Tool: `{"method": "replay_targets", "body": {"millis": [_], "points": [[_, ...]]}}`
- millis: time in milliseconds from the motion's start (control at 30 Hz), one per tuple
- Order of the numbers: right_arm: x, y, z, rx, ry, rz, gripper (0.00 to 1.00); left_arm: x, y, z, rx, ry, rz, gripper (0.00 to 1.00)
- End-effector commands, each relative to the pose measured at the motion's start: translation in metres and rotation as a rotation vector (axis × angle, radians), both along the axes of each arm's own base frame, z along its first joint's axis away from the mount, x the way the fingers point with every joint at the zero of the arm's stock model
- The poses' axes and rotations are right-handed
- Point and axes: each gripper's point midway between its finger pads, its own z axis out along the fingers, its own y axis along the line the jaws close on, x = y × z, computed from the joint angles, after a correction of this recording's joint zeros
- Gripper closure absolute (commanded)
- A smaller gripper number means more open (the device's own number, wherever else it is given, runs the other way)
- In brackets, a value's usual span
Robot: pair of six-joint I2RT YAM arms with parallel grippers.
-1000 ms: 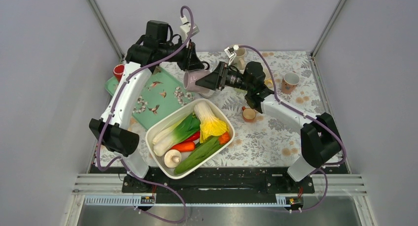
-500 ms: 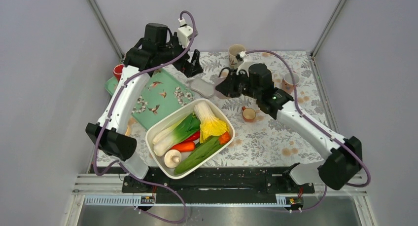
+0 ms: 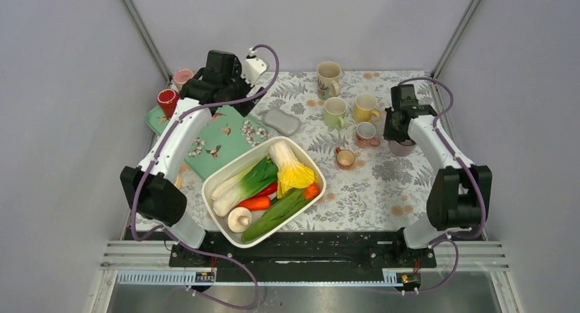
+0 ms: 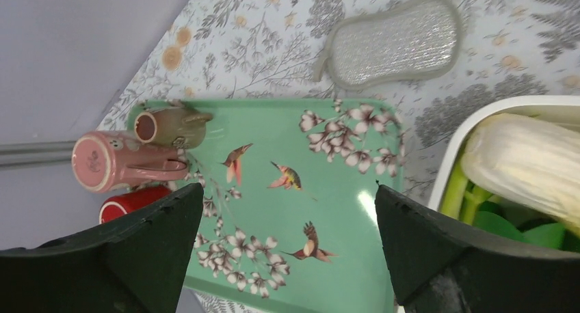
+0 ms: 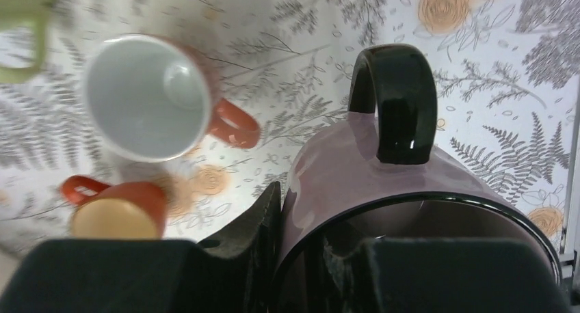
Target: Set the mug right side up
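Mug: your purple mug (image 5: 356,183) with the black inside sits close to the right edge of the desk, about midway between the far and near edges, right under the right gripper (image 3: 398,130).
Its axis: the long axis runs straight up and down, with the mouth opening up at the right wrist camera. I judge it right side up.
Its handle: the black handle (image 5: 395,101) sticks out from the wall about a quarter turn round from the pinched side. The top view hides which desk edge it faces.
Right jaws: they pinch the mug's wall at the rim, one finger (image 5: 256,227) outside and the other apparently inside. That grip suits lowering a mug mouth-up.
Contact with the desk: you cannot tell whether the base rests on the cloth or hangs just above it.
Neighbours: a pink mug (image 5: 147,98) and a small orange cup (image 5: 116,207) stand just beside it, toward the desk's middle, so leave straight upward.
Left jaws: the left gripper (image 4: 287,210) is spread wide with nothing between its fingers, over the green tray (image 4: 308,190) at the far left corner, well clear of the work.
What remains: by my reading, only the release.
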Motion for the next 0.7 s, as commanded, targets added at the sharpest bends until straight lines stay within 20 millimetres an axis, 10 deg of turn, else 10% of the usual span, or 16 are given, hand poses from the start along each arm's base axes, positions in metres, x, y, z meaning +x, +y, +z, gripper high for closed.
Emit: {"method": "replay_targets", "body": {"millis": [0, 433, 667], "points": [[0.009, -0.016, -0.020, -0.026, 0.070, -0.012, 1.00, 0.019, 0.032, 0.006, 0.157, -0.123, 0.071, 0.01], [0.023, -0.023, -0.081, 0.042, 0.199, -0.046, 0.97, 0.057, 0.084, -0.077, 0.418, 0.032, 0.073, 0.01], [0.019, -0.033, -0.080, 0.052, 0.198, -0.070, 0.55, 0.064, 0.090, -0.122, 0.537, 0.141, -0.163, 0.05]]}}
